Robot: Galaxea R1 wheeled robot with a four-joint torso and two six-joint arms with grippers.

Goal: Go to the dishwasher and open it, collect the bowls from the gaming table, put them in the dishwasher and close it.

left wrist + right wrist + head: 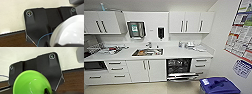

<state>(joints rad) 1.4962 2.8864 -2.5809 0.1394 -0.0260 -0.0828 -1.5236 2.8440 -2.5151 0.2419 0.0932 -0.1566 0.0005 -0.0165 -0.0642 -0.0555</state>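
Steel door already down: the dishwasher (179, 69) gapes under the counter, right of the sink (147, 52), dark racks showing. I judge I'm on the carry-back leg. A white bowl (70, 32) rides at my left wrist, a green bowl (31, 83) at my right; whether my fingers pinch them, I can't tell. Next calls for closing in squarely and lowering each bowl clear of the door.

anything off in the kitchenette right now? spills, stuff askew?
Nothing spilled or damaged that I can make out. The dishwasher door hangs open under the counter, as the task needs. The sink holds items and the counter left of it is cluttered, too blurred to name. A white bowl and a green bowl sit near the wrists.
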